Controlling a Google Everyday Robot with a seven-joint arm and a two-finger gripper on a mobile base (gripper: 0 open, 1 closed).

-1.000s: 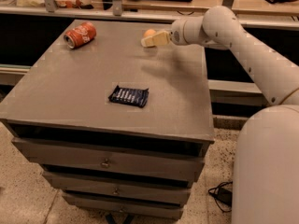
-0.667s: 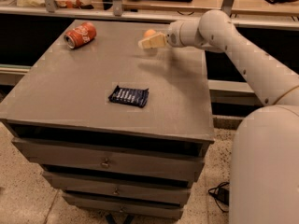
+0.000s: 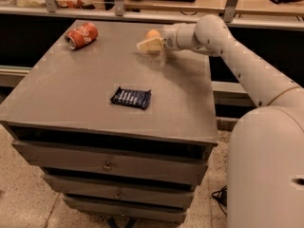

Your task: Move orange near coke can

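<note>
One orange (image 3: 153, 33) at open end effector (image 3: 148, 43), on table (image 3: 71, 94), far side. One coke can (image 3: 81, 35) on its side, far-left, well apart. One dark wrapper (image 3: 131, 98) mid-table.

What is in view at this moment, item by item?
coke can: one, red, lying on its side at the far left of the cabinet top.
orange: one, orange-yellow, at the gripper tip on the far middle of the top.
snack wrapper: one, dark blue, flat near the middle of the top.
cabinet: one, grey, with drawers below.
cable: one, black, on the floor beside the cabinet.
arm: one, white, reaching in from the right.
gripper: one, cream, closing on the orange, well right of the can.
</note>
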